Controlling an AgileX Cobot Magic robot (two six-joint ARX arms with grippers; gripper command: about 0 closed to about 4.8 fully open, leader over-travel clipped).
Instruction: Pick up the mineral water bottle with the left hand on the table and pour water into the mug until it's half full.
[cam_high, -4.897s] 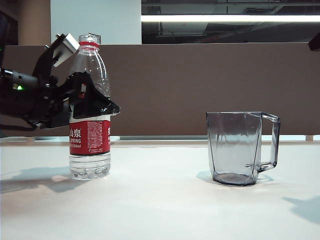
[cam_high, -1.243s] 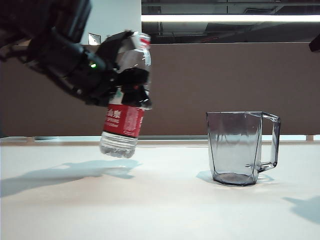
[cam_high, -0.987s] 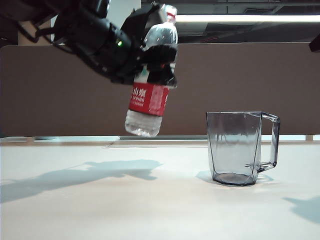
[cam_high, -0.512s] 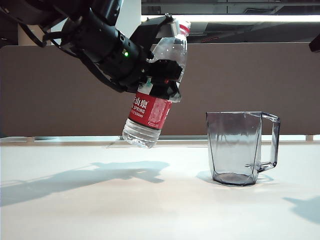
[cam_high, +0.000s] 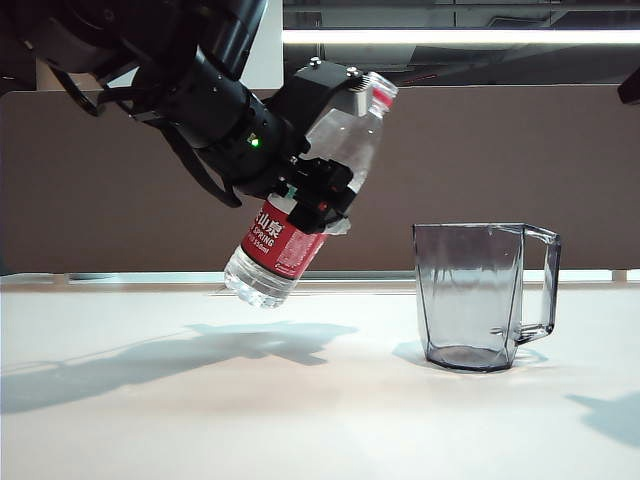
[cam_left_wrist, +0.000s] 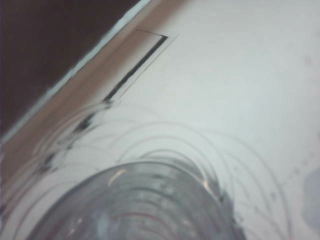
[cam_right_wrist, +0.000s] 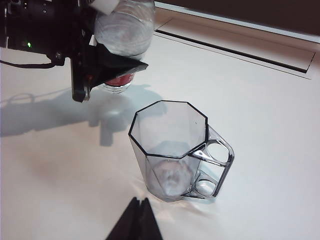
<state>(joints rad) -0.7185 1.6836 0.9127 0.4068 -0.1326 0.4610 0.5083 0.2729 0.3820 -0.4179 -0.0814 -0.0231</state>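
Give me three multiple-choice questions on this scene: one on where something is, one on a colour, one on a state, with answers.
1. Where is the mineral water bottle?
A. Standing on the table
B. In the air, left of the mug in the exterior view
C. Inside the mug

2. What colour is the bottle's label?
A. Red
B. Blue
C. Green

3. What state is the mug in?
A. Tipped over
B. Brim-full
C. Upright, no visible water

Answers:
1 B: the left gripper holds it tilted above the table, its jaws clamped around its middle.
2 A: red shows below the jaws.
3 C: it stands on its base, apparently empty; the right gripper hovers nearby, jaws shut.
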